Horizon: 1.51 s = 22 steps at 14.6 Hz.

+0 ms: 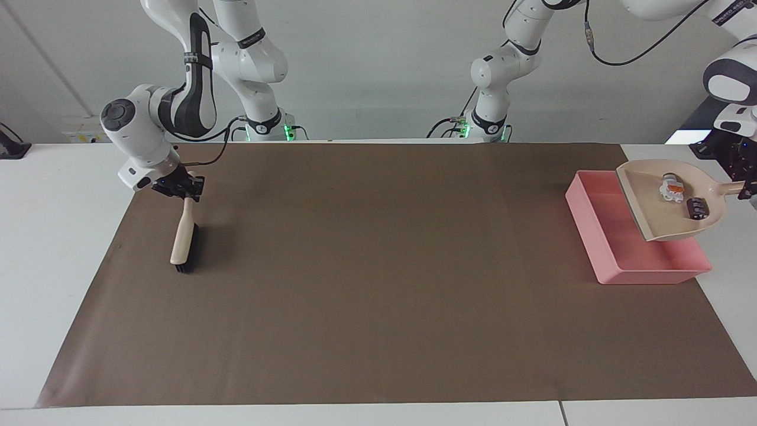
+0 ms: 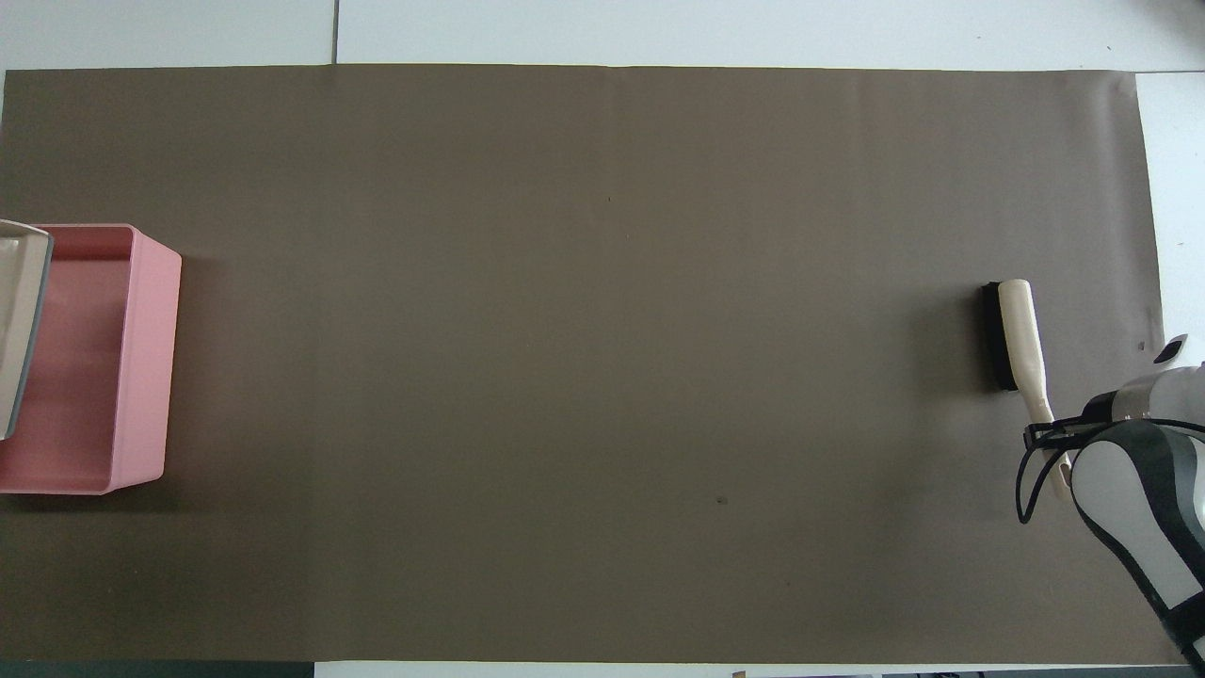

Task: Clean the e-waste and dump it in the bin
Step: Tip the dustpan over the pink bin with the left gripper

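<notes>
While the left gripper (image 1: 746, 188), clamped on the beige plastic dustpan (image 1: 653, 207), holds grey-and-black e-waste scraps (image 1: 673, 188) over the pink rectangular bin (image 1: 597, 228), dumping remains; the right gripper (image 1: 188, 188) pinches the black-bristled brush (image 1: 182, 239).

The e-waste consists of two small scraps: a white piece with an orange part (image 1: 673, 187) and a black cylindrical piece (image 1: 697, 208). Both lie side by side inside the beige plastic dustpan (image 1: 650, 204), near its handle end. The dustpan is raised and tilted over the bin (image 1: 597, 228). The bin is a shallow rectangular pink plastic tray with upright walls. It sits flat at the left arm's end of the table, and its visible floor is bare.
</notes>
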Each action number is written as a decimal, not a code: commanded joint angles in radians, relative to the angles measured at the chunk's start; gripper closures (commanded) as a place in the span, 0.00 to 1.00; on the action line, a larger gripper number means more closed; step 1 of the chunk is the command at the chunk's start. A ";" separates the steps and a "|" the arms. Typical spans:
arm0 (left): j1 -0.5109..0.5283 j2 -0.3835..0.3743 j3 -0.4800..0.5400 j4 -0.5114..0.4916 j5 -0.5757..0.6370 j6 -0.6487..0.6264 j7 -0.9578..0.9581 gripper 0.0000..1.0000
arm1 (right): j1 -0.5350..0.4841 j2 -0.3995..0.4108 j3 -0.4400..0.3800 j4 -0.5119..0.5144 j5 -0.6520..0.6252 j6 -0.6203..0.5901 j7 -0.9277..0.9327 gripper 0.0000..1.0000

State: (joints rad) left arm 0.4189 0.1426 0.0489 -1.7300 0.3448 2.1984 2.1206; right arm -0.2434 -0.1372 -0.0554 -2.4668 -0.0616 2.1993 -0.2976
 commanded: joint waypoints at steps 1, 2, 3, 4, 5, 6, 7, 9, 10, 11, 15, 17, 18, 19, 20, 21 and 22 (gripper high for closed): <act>0.000 -0.038 -0.003 -0.089 0.168 0.090 0.013 1.00 | -0.013 -0.006 0.014 0.020 -0.011 -0.022 -0.005 0.00; 0.000 -0.047 -0.003 -0.117 0.242 0.127 0.000 1.00 | -0.011 0.013 0.014 0.069 -0.011 -0.054 -0.002 0.00; 0.000 -0.063 -0.003 -0.143 0.291 0.151 -0.025 1.00 | -0.010 0.021 0.014 0.121 -0.011 -0.070 0.000 0.00; 0.000 -0.066 -0.003 -0.157 0.325 0.161 -0.054 1.00 | -0.013 0.024 0.014 0.162 -0.011 -0.073 -0.002 0.00; 0.000 -0.069 -0.003 -0.160 0.373 0.161 -0.120 1.00 | -0.008 0.022 0.014 0.213 -0.011 -0.075 -0.003 0.00; -0.002 -0.072 -0.003 -0.161 0.435 0.159 -0.192 1.00 | -0.005 0.015 0.023 0.263 -0.011 -0.081 -0.006 0.00; -0.009 -0.075 -0.003 -0.167 0.507 0.153 -0.267 1.00 | -0.002 0.010 0.025 0.305 -0.009 -0.108 0.001 0.00; -0.020 -0.100 -0.003 -0.209 0.641 0.149 -0.410 1.00 | 0.030 0.010 0.037 0.417 0.006 -0.209 0.079 0.00; -0.020 -0.113 -0.003 -0.227 0.701 0.149 -0.459 1.00 | 0.045 0.011 0.040 0.490 0.005 -0.292 0.181 0.00; -0.022 -0.121 -0.004 -0.241 0.758 0.147 -0.488 1.00 | 0.062 0.019 0.040 0.568 0.006 -0.394 0.246 0.00; -0.043 -0.153 -0.007 -0.226 0.832 0.094 -0.513 1.00 | 0.108 0.085 0.040 0.842 0.026 -0.685 0.406 0.00; -0.043 -0.188 -0.014 -0.214 0.830 0.084 -0.498 1.00 | 0.130 0.070 0.040 0.810 0.028 -0.694 0.443 0.00; -0.046 -0.208 -0.020 -0.209 0.818 0.054 -0.490 1.00 | 0.136 0.070 0.040 0.812 0.028 -0.693 0.449 0.00; -0.067 -0.231 -0.029 -0.217 0.806 0.005 -0.490 1.00 | 0.138 0.070 0.040 0.812 0.028 -0.696 0.449 0.00; -0.104 -0.242 -0.029 -0.218 0.763 -0.044 -0.488 1.00 | 0.138 0.068 0.040 0.810 0.029 -0.696 0.449 0.00; -0.136 -0.244 -0.030 -0.215 0.684 -0.102 -0.488 1.00 | 0.136 0.068 0.040 0.810 0.029 -0.694 0.448 0.00; -0.169 -0.254 -0.029 -0.218 0.625 -0.146 -0.487 1.00 | 0.136 0.068 0.040 0.810 0.028 -0.694 0.448 0.00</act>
State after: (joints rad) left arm 0.3142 -0.0819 0.0185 -1.9303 1.0520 2.1403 1.6309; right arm -0.1013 -0.0757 -0.0173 -1.6780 -0.0500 1.5228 0.1363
